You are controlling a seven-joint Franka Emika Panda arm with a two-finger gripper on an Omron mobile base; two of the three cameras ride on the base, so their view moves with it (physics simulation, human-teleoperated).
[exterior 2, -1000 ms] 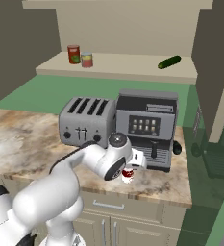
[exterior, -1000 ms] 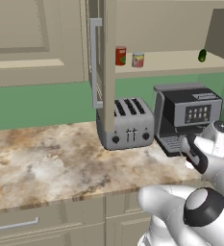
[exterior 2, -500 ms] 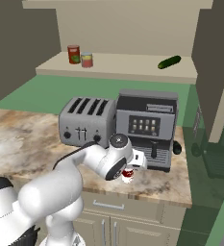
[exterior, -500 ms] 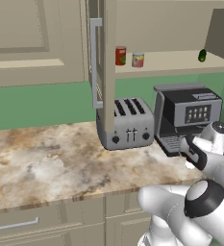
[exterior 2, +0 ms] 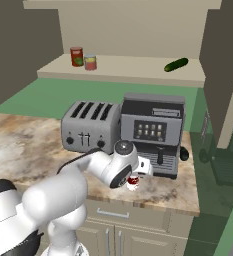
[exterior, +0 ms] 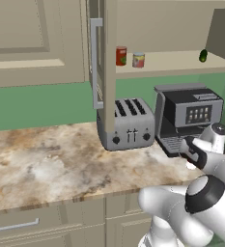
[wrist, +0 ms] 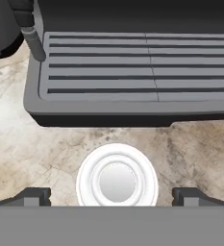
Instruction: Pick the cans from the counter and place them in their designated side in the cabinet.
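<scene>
Item: small short can, dark red above and white below, pale ringed lid (wrist: 117, 180), upright on the mottled beige-brown stone counter (exterior: 46, 164), just before the dark grey espresso machine's ridged drip tray (wrist: 132, 72). Two-finger gripper (wrist: 112, 196): jaws spread wide, empty, directly above the can; one fingertip (wrist: 34, 196) at nine o'clock of the lid, its mate at three, both apart from it.

Cans on counter and in cabinet
Dark-red-and-white can (exterior 2: 133, 183) is standing upright on the counter (exterior 2: 18, 140); banded can (exterior 2: 90, 62) is sitting on the cabinet (exterior 2: 123, 70) shelf.
</scene>
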